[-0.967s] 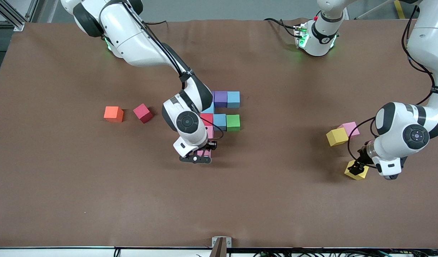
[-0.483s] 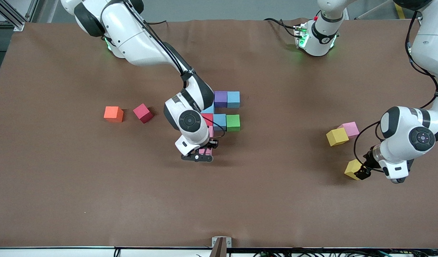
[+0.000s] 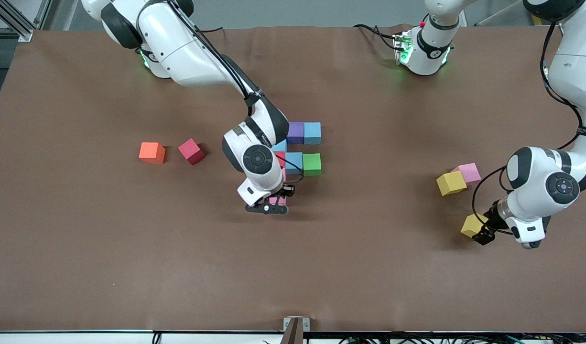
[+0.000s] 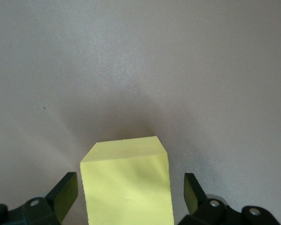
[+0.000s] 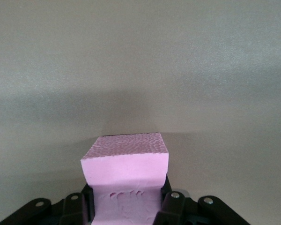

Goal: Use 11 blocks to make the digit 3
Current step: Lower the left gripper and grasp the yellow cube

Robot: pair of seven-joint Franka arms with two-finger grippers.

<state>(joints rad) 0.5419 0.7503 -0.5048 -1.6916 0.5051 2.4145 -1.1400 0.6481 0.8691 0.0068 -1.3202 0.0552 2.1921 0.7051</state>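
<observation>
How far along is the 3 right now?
Partly built: purple cube, light blue cube, red cube, another light blue and green cube sit touching mid-table. In hand: right gripper is shut on a pink cube at the figure's near end. Left gripper is open around a yellow cube. Left: another yellow cube and pink cube toward the left arm's end.

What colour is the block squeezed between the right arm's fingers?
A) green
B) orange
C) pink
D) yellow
C: the right wrist view shows the right gripper shut on a pink block, its foam sides dented by the fingers, at the near end of the coloured figure.
</observation>
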